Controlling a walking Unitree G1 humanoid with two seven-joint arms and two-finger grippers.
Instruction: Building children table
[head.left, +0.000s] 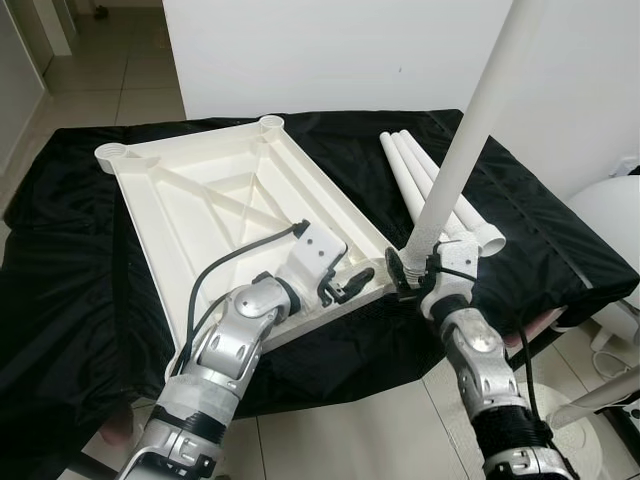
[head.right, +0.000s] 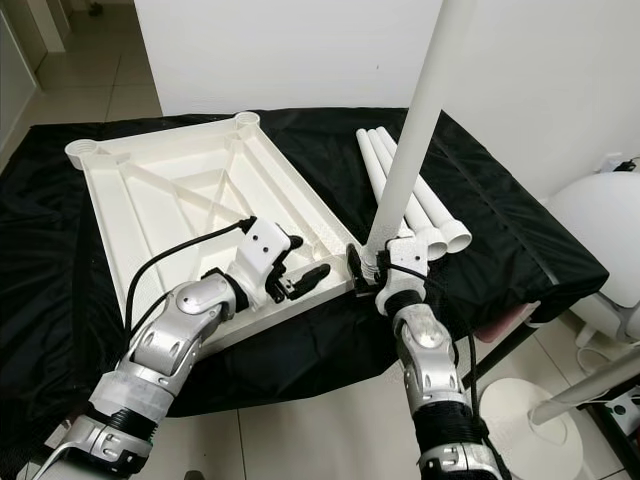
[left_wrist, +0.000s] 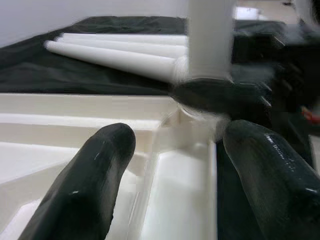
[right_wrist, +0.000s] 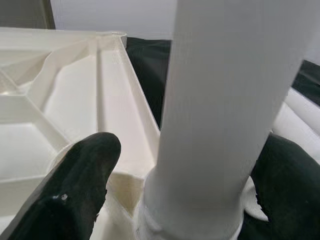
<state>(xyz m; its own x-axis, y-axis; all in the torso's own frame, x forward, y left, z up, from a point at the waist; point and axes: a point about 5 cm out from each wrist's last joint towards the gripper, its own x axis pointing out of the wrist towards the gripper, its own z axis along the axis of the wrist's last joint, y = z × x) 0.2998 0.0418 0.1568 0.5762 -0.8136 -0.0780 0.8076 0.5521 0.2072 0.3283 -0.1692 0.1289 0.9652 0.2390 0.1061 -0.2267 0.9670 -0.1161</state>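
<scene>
A white plastic tabletop (head.left: 215, 195) lies upside down on a black cloth (head.left: 70, 260), with round leg sockets at its far corners. At its near right corner a long white table leg (head.left: 470, 130) stands up, leaning slightly right. My right gripper (head.left: 420, 265) is open around the leg's lower end, just above the corner socket; the right wrist view shows the leg (right_wrist: 220, 100) between the black fingers (right_wrist: 75, 190). My left gripper (head.left: 345, 285) rests open at the tabletop's near edge beside that corner, its fingers (left_wrist: 85, 185) spread over the rim.
Three more white legs (head.left: 435, 185) lie side by side on the cloth, right of the tabletop. A white wall (head.left: 350, 50) rises behind the table. A white rounded object (head.left: 610, 215) and a round white base (head.right: 530, 415) are on the tiled floor at the right.
</scene>
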